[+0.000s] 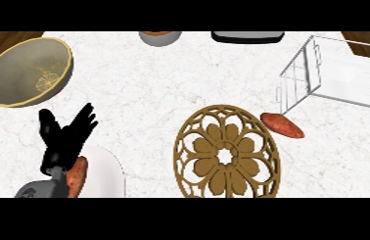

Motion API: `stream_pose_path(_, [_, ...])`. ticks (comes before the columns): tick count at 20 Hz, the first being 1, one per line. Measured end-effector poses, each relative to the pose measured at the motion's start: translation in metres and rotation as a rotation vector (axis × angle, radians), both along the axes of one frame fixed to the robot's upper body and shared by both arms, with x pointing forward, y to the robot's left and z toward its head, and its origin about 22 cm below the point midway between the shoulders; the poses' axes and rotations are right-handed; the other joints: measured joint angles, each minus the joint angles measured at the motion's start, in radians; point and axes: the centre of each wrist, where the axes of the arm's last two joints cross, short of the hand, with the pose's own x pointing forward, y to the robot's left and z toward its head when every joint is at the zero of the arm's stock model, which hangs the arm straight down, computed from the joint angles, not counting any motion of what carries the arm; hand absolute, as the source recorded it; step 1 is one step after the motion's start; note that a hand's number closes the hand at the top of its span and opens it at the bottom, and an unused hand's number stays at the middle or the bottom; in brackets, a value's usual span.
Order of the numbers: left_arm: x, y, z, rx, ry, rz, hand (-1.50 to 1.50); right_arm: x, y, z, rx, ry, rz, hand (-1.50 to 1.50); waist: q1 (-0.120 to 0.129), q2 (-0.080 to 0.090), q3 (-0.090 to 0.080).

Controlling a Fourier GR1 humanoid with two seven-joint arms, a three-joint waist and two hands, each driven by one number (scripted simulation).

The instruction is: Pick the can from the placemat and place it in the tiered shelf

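- Can is nowhere in the head view; the round brown openwork placemat point(217, 133) at the lower middle of the pale marbled desk point(159, 82) carries nothing, so I cannot tell where the can is
- Clear wire tiered shelf point(347, 80) stands at the upper right, well apart from the placemat; an orange-brown sweet potato point(282, 125) lies between them, just beside the shelf's near corner
- Black left hand point(66, 136) shows at the lower left, fingers straight and spread upward, holding nothing; it rests above a white plate point(104, 173) with a second sweet potato point(77, 178); the right hand is out of sight
- Judgement: the step in hand is finding the can; any carry to the shelf should pass above the sweet potato and enter the shelf's open side level, keeping the can upright; the large brass-coloured bowl point(33, 72) at the upper left is off that path
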Motion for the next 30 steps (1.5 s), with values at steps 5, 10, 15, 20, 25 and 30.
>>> stream_pose_path(5, [-0.002, 0.003, -0.007, 0.0, -0.004, -0.001, 0.0, 0.001, -0.003, 0.008, -0.008, 0.01, 0.015, 1.5, -0.004, -0.001, 0.0])
stream_pose_path(10, [-0.004, 0.003, -0.009, 0.001, -0.012, -0.003, 0.0, 0.006, -0.007, 0.008, 0.012, 0.011, -0.011, -1.5, -0.001, -0.001, 0.001])
stream_pose_path(15, [-0.006, -0.001, -0.011, 0.008, -0.019, 0.004, 0.0, 0.004, -0.014, 0.016, 0.181, -0.063, -0.051, -1.5, -0.005, -0.003, 0.001])
stream_pose_path(20, [-0.004, -0.001, -0.008, 0.003, -0.015, 0.005, 0.0, 0.002, -0.022, 0.02, 0.362, -0.139, -0.037, -1.5, -0.007, -0.003, 0.001])
stream_pose_path(25, [-0.009, 0.003, -0.006, -0.001, 0.003, 0.008, 0.0, -0.003, -0.029, 0.029, 0.546, -0.222, -0.036, -1.5, -0.007, -0.004, 0.0])
stream_pose_path(30, [-0.007, 0.004, -0.005, 0.003, 0.0, 0.011, 0.0, -0.022, -0.053, 0.042, 0.623, -0.333, -0.123, -1.5, -0.007, -0.001, 0.0])
